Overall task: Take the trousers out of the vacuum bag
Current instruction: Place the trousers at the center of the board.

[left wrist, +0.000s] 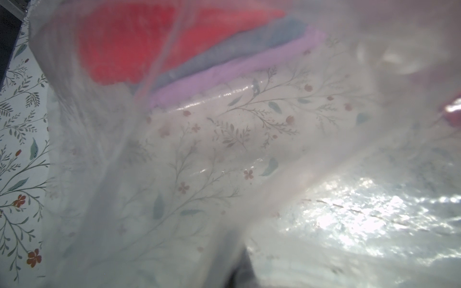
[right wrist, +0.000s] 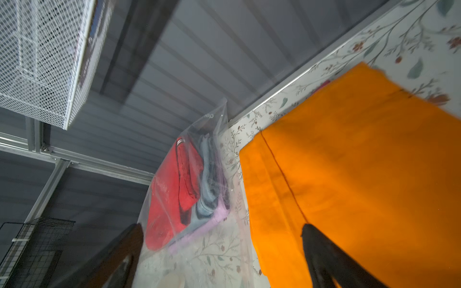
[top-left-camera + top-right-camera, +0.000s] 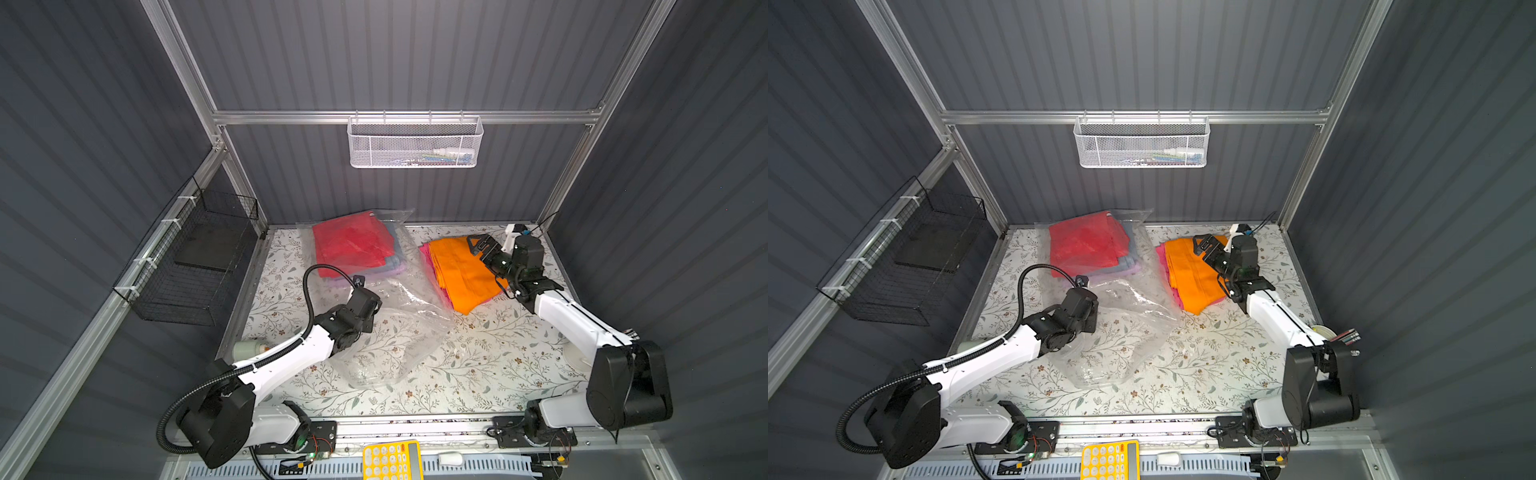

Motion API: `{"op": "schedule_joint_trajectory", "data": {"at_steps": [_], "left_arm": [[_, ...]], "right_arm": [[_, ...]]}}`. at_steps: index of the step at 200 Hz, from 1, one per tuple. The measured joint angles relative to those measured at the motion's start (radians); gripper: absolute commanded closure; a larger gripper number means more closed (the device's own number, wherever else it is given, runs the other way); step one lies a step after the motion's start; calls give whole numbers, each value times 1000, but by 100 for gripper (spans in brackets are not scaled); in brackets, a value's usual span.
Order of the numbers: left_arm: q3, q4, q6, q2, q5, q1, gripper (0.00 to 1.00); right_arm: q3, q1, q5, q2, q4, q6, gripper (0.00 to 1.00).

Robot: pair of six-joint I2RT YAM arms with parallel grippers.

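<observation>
The vacuum bag (image 3: 409, 332) is lying on the floral surface (image 3: 498, 365) mid-frame in both top views, its long axis running from the back wall toward the lower centre. Its upper end is holding a folded stack: the red trousers (image 3: 349, 243) on top, the denim trousers (image 2: 207, 189) and lilac trousers (image 1: 224, 74) showing only as edges beneath. The lower half is lying slack and crinkled. To the right, outside the bag, the orange trousers (image 3: 461, 274) are stretching from upper left to lower right, covering the pink trousers (image 3: 424, 254) except for a strip along the left edge. The right claw (image 3: 478, 244) is poised over the orange pair's upper end, spread wide with nothing between its fingers. The left claw (image 3: 370, 305) is closed at the bag's middle, film bunching against it — its tips are hidden, and plastic is blurring the left wrist view, so I cannot tell whether it is pinching the film.
</observation>
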Motion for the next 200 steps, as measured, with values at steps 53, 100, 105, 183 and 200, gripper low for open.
{"op": "schedule_joint_trajectory", "data": {"at_steps": [53, 100, 105, 183, 200], "left_arm": [[0, -6, 0, 0, 0, 4, 100], [0, -7, 0, -4, 0, 4, 100], [0, -7, 0, -6, 0, 4, 100], [0, -11, 0, -14, 0, 4, 100], [0, -11, 0, -15, 0, 4, 100]], "right_arm": [[-156, -97, -11, 148, 39, 10, 1], [-174, -118, -57, 187, 83, 37, 1], [-174, -117, -57, 175, 79, 37, 1], [-145, 84, 16, -13, 25, 1, 1], [-138, 107, 25, 46, 47, 2, 1]]}}
